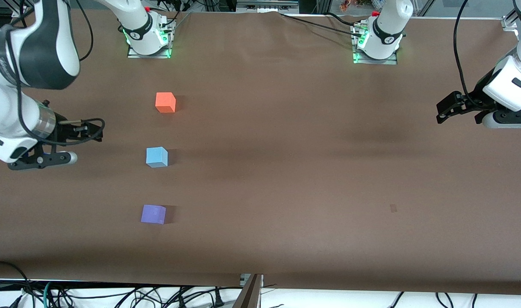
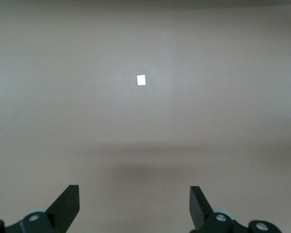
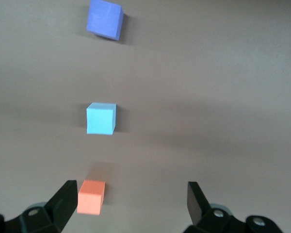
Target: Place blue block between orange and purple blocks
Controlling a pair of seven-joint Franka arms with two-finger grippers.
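Orange (image 1: 165,102), blue (image 1: 157,157), purple (image 1: 153,214): three blocks.

The blue block (image 1: 157,157) sits between the orange block (image 1: 165,102) and the nearer purple block (image 1: 153,214).

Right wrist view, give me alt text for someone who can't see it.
Three cubes stand apart in a line on the brown table: orange block, blue block in the middle, purple block. The right gripper holds nothing, fingers open.
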